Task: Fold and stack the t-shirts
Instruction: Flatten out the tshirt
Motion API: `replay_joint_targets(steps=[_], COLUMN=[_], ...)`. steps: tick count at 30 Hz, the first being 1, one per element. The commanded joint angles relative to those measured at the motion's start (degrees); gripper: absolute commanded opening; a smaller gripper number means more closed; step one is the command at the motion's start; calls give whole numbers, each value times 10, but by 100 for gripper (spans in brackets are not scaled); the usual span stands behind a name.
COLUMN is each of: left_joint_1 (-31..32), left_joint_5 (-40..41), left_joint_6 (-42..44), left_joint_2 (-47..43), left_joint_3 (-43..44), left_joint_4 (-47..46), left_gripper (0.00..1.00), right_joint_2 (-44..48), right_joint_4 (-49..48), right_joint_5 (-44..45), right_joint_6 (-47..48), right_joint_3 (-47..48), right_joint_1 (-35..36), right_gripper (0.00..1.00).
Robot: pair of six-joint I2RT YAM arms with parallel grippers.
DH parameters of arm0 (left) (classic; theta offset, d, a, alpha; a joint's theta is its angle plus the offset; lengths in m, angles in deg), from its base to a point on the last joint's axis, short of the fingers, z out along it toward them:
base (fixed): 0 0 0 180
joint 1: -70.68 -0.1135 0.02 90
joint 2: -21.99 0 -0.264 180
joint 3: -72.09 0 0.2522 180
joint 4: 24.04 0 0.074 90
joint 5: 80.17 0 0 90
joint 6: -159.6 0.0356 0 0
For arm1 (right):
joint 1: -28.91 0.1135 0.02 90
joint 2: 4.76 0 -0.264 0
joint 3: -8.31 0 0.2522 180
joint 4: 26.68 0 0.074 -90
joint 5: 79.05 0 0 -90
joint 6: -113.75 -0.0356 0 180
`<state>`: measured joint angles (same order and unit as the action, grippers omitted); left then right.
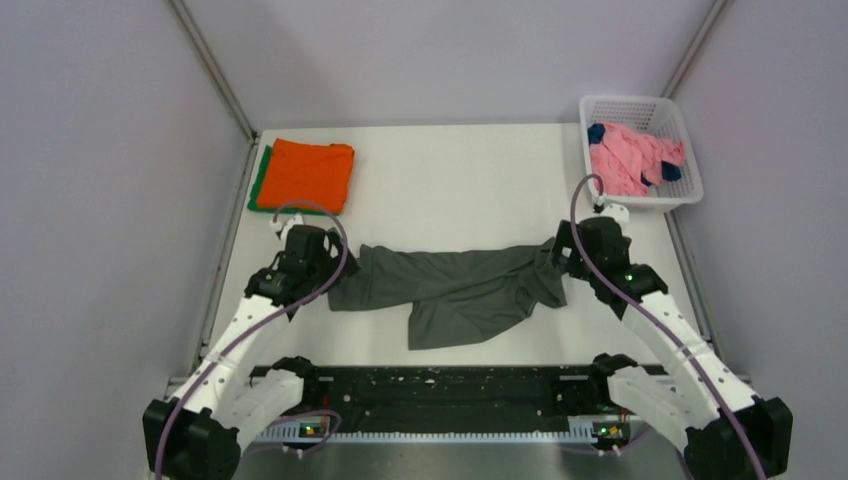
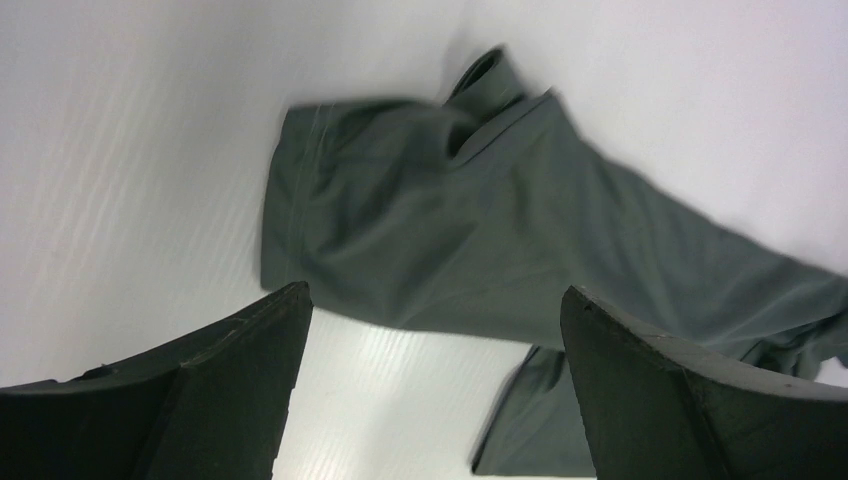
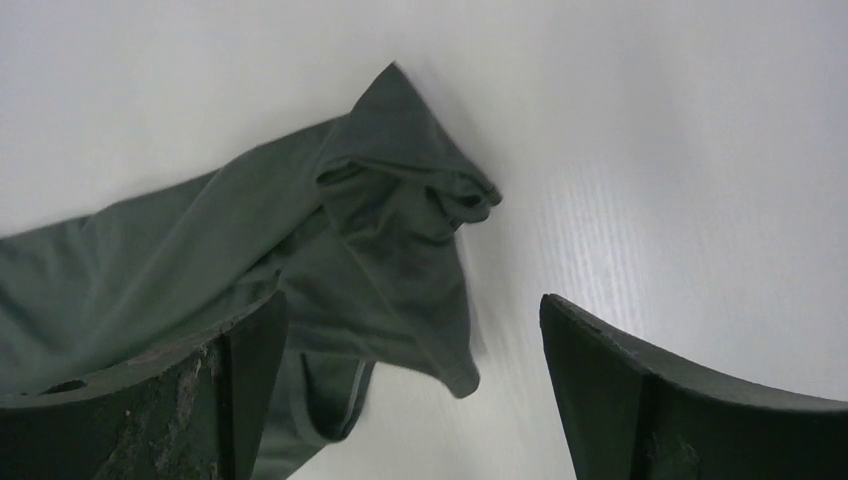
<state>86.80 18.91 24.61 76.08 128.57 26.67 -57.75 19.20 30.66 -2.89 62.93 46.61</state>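
The dark olive-grey t-shirt (image 1: 450,285) lies stretched and crumpled across the middle of the table (image 1: 450,170). The left pincer (image 2: 432,295) sits at its 9 o'clock end, jaws spread wide, gripping nothing. The right pincer (image 3: 412,300) sits at the 3 o'clock end, equally wide open and empty, with a bunched sleeve just ahead of it. At 10 o'clock a folded orange t-shirt (image 1: 310,172) rests on a green one (image 1: 258,185). At 2 o'clock a white basket (image 1: 640,100) holds pink (image 1: 625,160) and navy (image 1: 596,132) t-shirts.
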Motion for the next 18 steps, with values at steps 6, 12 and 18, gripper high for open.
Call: replay_joint_targets(steps=[6, 12, 18], left_joint_1=[1, 1, 1], left_joint_5=[-44, -28, 0], left_joint_6=[-37, -65, -62], left_joint_2=[-96, -56, 34], left_joint_3=[-173, -203, -180], left_joint_4=[-1, -94, -142], left_gripper=[99, 95, 82], right_joint_2=[119, 109, 93], right_joint_4=[-69, -64, -99], right_joint_5=[-159, -183, -231], right_joint_6=[-51, -53, -54], right_joint_3=[-118, -146, -169], right_joint_1=[-3, -3, -3], right_gripper=[93, 91, 87])
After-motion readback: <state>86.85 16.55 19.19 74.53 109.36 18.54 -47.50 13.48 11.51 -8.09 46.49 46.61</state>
